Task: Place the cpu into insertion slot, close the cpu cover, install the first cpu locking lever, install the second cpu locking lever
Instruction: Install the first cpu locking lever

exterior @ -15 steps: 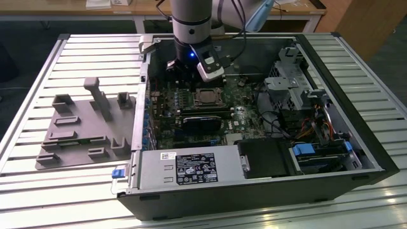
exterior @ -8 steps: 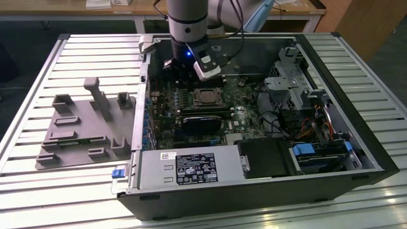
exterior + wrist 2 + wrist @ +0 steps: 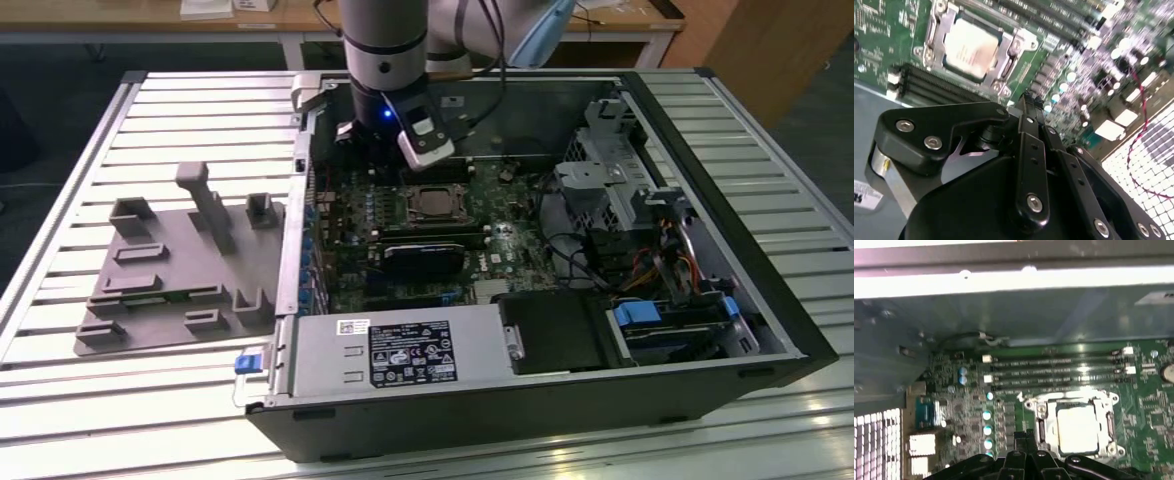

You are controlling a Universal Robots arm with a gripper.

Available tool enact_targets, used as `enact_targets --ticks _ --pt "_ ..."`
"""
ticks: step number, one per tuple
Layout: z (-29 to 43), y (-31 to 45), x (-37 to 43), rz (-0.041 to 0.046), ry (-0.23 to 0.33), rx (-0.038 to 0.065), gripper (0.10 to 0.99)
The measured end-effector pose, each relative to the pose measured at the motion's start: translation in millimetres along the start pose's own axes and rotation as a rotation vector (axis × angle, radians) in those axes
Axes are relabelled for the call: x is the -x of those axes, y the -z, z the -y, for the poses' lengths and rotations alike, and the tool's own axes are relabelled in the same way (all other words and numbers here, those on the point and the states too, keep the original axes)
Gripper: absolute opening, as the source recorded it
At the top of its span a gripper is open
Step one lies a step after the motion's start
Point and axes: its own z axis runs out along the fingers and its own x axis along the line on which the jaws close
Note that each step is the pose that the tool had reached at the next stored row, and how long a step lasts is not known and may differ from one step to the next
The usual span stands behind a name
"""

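Well, I see the cpu (image 3: 1076,429) seated in the insertion slot (image 3: 1042,429), with the cpu cover (image 3: 1069,400) lying flat around it. My gripper (image 3: 1024,440) hovers near, fingers pressed together, holding nothing.

Dull silver metal cpu (image 3: 1076,429)
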Motion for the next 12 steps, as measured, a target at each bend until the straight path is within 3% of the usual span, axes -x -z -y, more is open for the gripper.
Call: enact_targets --ticks 3,12 --pt "0.3 -0.1 -2.9 -0.0027 -0.001 0.033 0.102" --pt "1.0 -0.5 -9.8 -0.0131 -0.006 0.154 0.102"
